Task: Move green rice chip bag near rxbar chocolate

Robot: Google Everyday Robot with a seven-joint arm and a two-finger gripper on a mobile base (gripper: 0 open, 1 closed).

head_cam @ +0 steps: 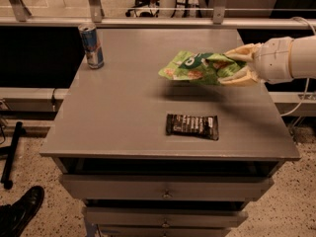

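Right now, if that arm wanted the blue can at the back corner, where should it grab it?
Probably around the middle of the can, from the side facing the centre of the table: it stands upright and round. The end effector, over the table's right side, holds the green rice chip bag.

The white arm (303,57) enters from the right edge and lies almost level. It ends in a round white wrist (274,59). The gripper (226,69) points to the left and hangs in the air over the right half of the table (123,107). Its two tan fingers (244,51), one above and one below, are closed on the end of the green rice chip bag (192,68).
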